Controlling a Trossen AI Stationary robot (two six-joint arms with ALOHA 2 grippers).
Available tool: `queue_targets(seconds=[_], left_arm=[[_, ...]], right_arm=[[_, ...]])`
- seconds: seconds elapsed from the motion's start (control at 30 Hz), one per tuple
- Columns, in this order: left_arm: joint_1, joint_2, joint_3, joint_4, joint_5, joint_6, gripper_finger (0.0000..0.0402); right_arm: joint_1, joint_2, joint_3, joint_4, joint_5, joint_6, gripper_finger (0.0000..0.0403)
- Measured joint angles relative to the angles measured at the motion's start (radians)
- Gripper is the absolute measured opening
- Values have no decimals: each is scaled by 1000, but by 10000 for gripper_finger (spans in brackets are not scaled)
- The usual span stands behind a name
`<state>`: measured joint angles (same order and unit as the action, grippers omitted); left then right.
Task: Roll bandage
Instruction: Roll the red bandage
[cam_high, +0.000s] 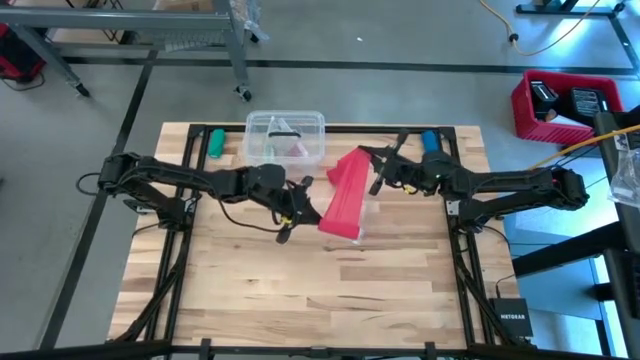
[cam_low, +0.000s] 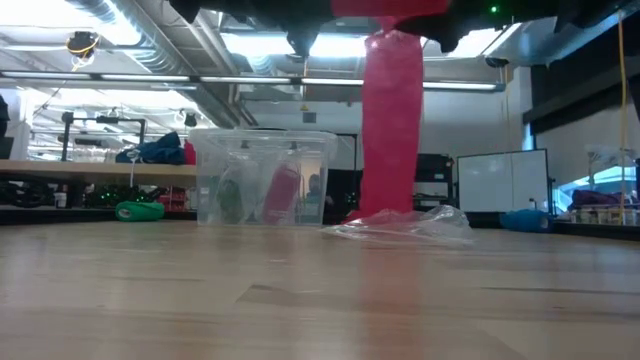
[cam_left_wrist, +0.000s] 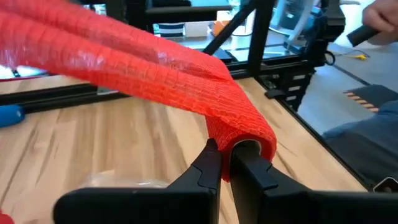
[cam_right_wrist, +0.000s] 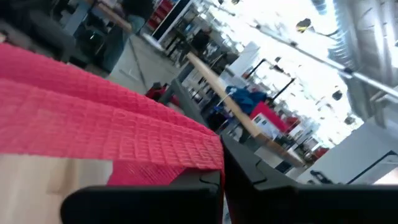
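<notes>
The bandage is a long red-pink strip held up over the table's middle, between my two grippers. In the low view the bandage drops from the picture's top down to the table beside a crumpled clear wrapper. My left gripper comes in from the left and is shut on the strip's nearer part. My right gripper comes in from the right and is shut on the strip's far end. My left gripper pinches a fold of the bandage between its two fingers; the cloth curls over the fingertips. From there the strip runs away above the table, lifted clear of the wood here. My right gripper pinches the bandage at one corner of its edge between its two shut fingers. The ribbed strip spreads wide away from the fingers and sits clear of the table here.
A clear plastic box with red and green things inside stands at the far middle. A green roll lies at the far left and a blue one at the far right. The near half of the wooden table is bare.
</notes>
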<state>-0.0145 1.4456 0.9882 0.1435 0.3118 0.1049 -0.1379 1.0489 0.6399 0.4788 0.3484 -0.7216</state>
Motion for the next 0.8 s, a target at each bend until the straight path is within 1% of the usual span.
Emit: queue_targets(seconds=[0.07,0.13,0.27,0.33,0.43,0.57,0.7,0.8], left_arm=[[3,-6,0,14,-1,2,13],[7,-25,0,27,-28,9,13],[23,-75,0,81,-125,38,13],[35,-91,0,111,-156,59,13],[65,-99,0,141,-161,68,13],[106,-99,0,160,-163,34,13],[138,-96,0,169,-166,-7,13],[156,-96,0,197,-167,-23,13]], right_arm=[[2,0,0,-37,-2,42,9],[1,0,1,-102,-24,87,9],[0,0,1,-239,-144,206,14],[0,0,1,-281,-178,282,29],[0,0,1,-314,-192,402,70],[0,0,1,-331,-229,513,145],[0,0,12,-338,-303,544,213],[0,0,59,-378,-315,546,251]])
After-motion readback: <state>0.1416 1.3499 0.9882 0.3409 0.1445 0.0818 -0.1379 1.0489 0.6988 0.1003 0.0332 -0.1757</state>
